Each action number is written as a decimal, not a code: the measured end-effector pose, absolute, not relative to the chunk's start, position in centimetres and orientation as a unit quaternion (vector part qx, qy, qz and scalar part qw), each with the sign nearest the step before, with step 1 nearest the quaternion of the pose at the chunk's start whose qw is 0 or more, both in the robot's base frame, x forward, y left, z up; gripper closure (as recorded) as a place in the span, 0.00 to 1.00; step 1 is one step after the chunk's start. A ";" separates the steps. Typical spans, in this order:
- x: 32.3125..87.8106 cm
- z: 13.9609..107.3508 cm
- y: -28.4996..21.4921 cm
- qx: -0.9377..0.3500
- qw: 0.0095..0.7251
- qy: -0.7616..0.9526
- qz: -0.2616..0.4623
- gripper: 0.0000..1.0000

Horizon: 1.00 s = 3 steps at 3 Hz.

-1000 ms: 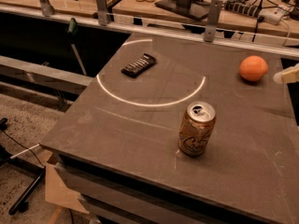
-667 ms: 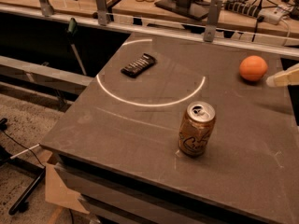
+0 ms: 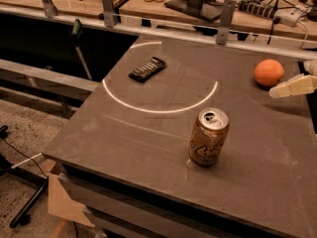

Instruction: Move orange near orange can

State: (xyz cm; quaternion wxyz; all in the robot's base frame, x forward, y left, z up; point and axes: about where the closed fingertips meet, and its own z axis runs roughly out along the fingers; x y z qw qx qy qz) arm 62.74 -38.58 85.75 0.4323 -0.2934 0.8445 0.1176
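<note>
In the upper left part of the grey table (image 3: 124, 133) lies a flat black snack bar (image 3: 147, 69), its long axis running diagonally from lower left to upper right. Its wrapper shows no writing that can be read. A thin white arc (image 3: 158, 110) curves across the tabletop below and to the right of the bar. Lower and right of centre stands the orange can (image 3: 208, 137), upright with its silver top and pull tab facing up. Pale curly lettering runs across its orange-tan side, but the word cannot be made out. The orange (image 3: 269, 72) rests on the table at the upper right, well apart from the can, which lies down-frame and to its left. Being round, it has no long axis to line up with. At the right edge of the frame the pale gripper (image 3: 294, 86) reaches in from the right, its tip just beside the orange, slightly lower and to the right of it, apparently not touching. It is fully open, and it holds nothing. The orange thus lies left and a little up-frame of the gripper, so the approach likely runs leftward.
</note>
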 end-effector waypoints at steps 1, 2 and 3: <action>63.9 84.4 -36.9 -0.314 0.413 0.844 0.136 0.00; 64.6 83.8 -35.7 -0.334 0.404 0.838 0.155 0.16; 64.4 84.0 -35.4 -0.345 0.401 0.833 0.164 0.39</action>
